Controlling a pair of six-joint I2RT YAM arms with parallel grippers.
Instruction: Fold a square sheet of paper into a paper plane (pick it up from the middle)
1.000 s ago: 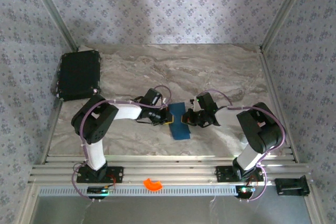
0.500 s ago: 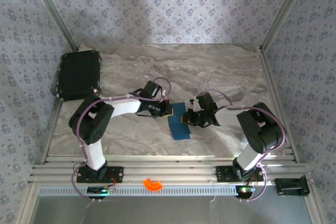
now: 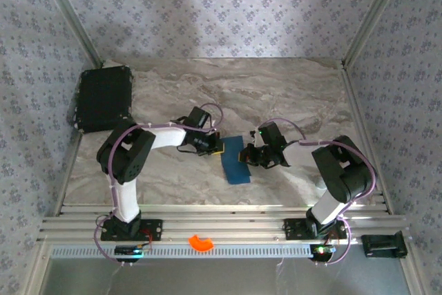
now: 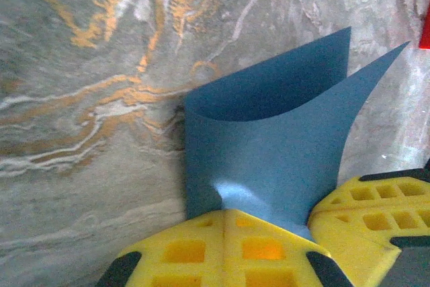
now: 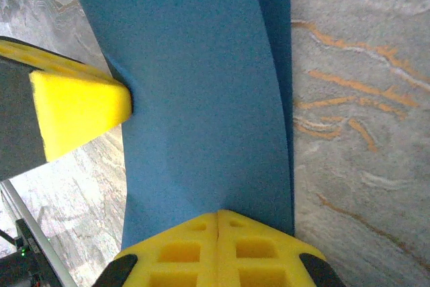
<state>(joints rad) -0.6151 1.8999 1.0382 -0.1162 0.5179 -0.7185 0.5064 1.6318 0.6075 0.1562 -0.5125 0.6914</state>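
The square sheet of paper [image 3: 233,165] pressed from 2 sides, mid-table.
It curls doubled over on the marble table [image 3: 297,94]. The left gripper [image 3: 218,147] presses on its 9 o'clock side and the right gripper [image 3: 244,157] on its 3 o'clock side, each pair of yellow pads [image 4: 262,247] pressed together on the paper.

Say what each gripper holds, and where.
Both press on the curled blue paper sheet: left gripper at its left edge, right gripper at its right edge.

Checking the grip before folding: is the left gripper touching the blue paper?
Touching. Left wrist view: the left gripper is shut against the blue paper at its near edge.
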